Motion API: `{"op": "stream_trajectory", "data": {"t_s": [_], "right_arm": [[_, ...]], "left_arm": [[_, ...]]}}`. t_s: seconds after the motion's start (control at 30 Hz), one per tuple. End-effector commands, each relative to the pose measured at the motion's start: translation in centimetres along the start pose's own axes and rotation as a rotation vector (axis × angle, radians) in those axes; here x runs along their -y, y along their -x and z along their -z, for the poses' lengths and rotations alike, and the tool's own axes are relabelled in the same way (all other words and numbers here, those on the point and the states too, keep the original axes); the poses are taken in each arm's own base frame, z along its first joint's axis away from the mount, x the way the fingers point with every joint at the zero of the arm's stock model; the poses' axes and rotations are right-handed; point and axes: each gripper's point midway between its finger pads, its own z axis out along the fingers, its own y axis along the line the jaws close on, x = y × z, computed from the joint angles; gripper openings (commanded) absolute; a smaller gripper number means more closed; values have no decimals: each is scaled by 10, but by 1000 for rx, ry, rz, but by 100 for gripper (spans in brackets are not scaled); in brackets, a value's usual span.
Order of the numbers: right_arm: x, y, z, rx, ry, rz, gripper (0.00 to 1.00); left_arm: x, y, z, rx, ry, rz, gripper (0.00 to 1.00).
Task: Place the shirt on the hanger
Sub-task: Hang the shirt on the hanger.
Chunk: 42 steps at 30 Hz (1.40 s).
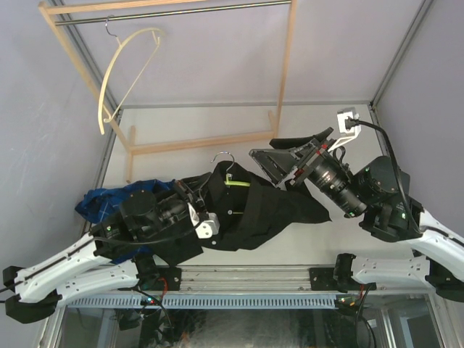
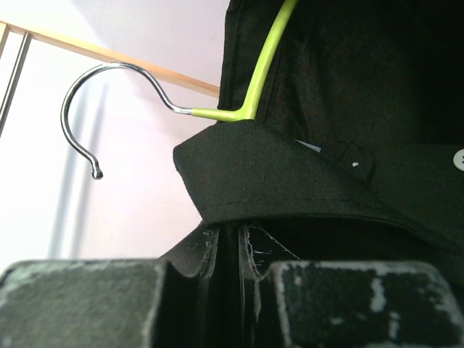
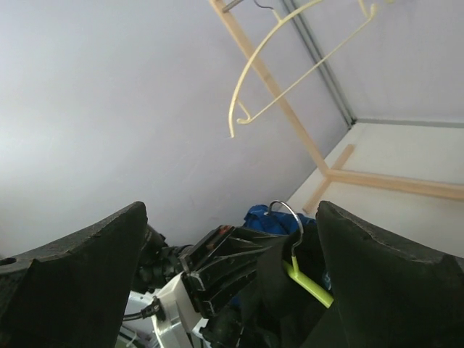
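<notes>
The black shirt (image 1: pixel 268 210) is held up off the table (image 1: pixel 188 123) between the arms. The lime-green hanger (image 1: pixel 237 185) is inside its neck, with the silver hook (image 1: pixel 223 156) sticking out toward the back. My left gripper (image 1: pixel 197 197) is shut on a fold of the shirt's fabric just below the collar (image 2: pixel 290 174); the hanger's arm (image 2: pixel 264 69) and hook (image 2: pixel 109 72) show above it. My right gripper (image 1: pixel 264 151) hovers wide open above the shirt's right side, holding nothing. Between its fingers (image 3: pixel 391 275) I see the hanger (image 3: pixel 308 279) and the left gripper (image 3: pixel 225 268).
A blue plaid shirt (image 1: pixel 101 199) lies at the table's left edge behind the left arm. A wooden rack (image 1: pixel 283 72) with a metal rail (image 1: pixel 174 13) stands at the back, and a cream hanger (image 1: pixel 116 72) hangs on it at the left.
</notes>
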Motion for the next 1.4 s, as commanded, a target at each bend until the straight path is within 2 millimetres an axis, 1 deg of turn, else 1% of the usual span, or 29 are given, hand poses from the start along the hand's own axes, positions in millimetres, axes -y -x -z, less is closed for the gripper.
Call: {"op": "stream_trajectory", "data": {"t_s": [0.0, 0.2, 0.3, 0.37, 0.5, 0.6, 0.67, 0.8, 0.87, 0.97, 1.07, 1.13, 1.17, 1.27, 1.3, 1.37], "right_arm": [[4, 15, 1, 57, -49, -28, 100], [18, 15, 6, 75, -104, -22, 100], [11, 19, 8, 84, -64, -33, 100], [9, 18, 7, 82, -53, -28, 100], [14, 13, 4, 71, -74, -18, 100], [16, 17, 6, 84, -80, -15, 100], [13, 17, 5, 81, -66, -7, 100], [5, 8, -1, 49, -20, 7, 100], [4, 4, -4, 38, -16, 18, 99], [14, -2, -8, 25, -55, 69, 99], [34, -10, -2, -27, -99, 212, 98], [44, -20, 4, -75, -75, 304, 93], [49, -22, 7, -89, -65, 324, 90], [56, -29, 14, -135, 11, 336, 81], [54, -27, 16, -138, 45, 328, 78], [62, -41, 17, -186, 106, 324, 75]], "left_arm": [[-24, 3, 1, 0, 103, 16, 0], [-23, 3, 1, 3, 102, 20, 0], [-22, 3, 0, 4, 99, 18, 0], [-22, 3, -1, 4, 97, 16, 0], [-23, 3, -2, 4, 98, 16, 0], [-23, 4, -1, 5, 100, 18, 0], [-24, 4, 0, 9, 103, 20, 0], [-24, 5, 0, 13, 100, 21, 0], [-23, 5, -1, 14, 98, 20, 0], [-22, 7, 0, 24, 95, 22, 0], [-20, 6, 0, 28, 90, 20, 0], [-18, 7, 0, 31, 84, 12, 0], [-17, 7, 0, 35, 81, 8, 0], [-15, 8, 0, 47, 77, -2, 0], [-15, 9, 0, 49, 78, -4, 0], [-15, 10, -1, 58, 77, -7, 0]]}}
